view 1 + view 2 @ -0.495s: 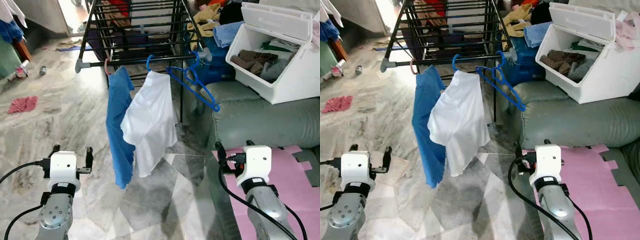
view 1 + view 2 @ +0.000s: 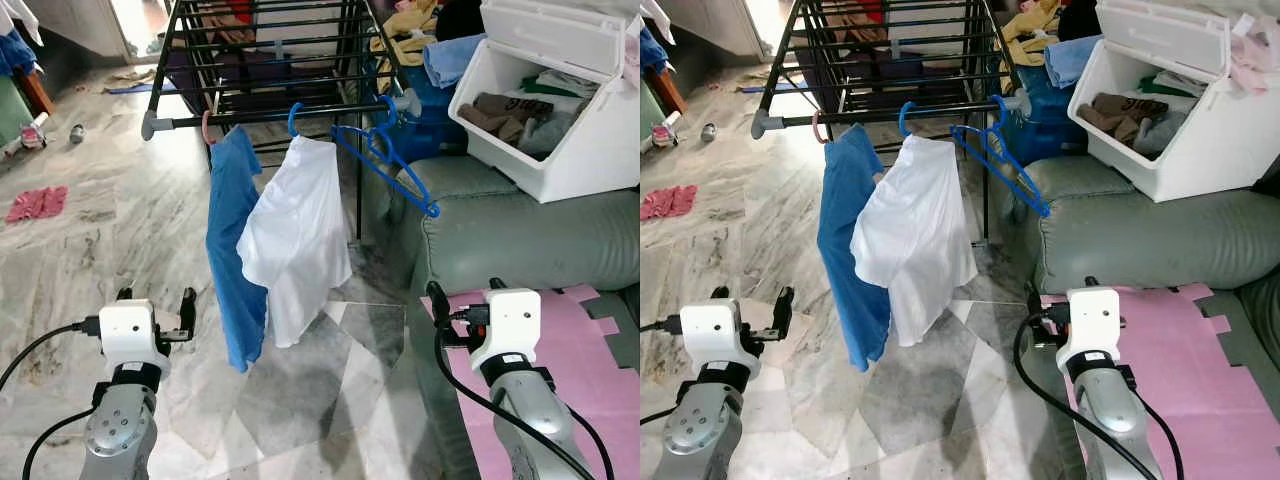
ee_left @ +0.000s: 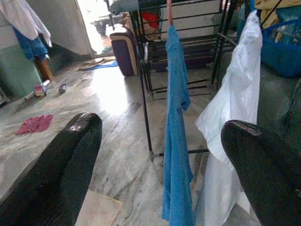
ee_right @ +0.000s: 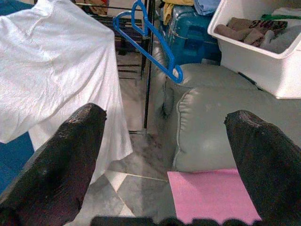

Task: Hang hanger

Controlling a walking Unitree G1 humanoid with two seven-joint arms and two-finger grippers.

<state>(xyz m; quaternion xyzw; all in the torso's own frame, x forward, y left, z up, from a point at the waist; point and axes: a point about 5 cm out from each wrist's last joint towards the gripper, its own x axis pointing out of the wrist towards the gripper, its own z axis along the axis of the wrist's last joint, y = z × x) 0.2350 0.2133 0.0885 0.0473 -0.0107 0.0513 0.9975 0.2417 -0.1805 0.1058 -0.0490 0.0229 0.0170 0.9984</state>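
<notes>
Since half a second ago my whole view slid slightly, so the camera moved, not the things. The blue hanger [image 2: 385, 160] hangs on the rack rail [image 2: 290, 112]. Left gripper [image 2: 155, 305] and right gripper [image 4: 164, 155] have released, empty jaws; I judge hanging finished.

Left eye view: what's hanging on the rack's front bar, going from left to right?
Blue shirt → white shirt → empty blue hanger.

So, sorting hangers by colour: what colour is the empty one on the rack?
Blue; the empty hanger shows best in the right wrist view.
</notes>
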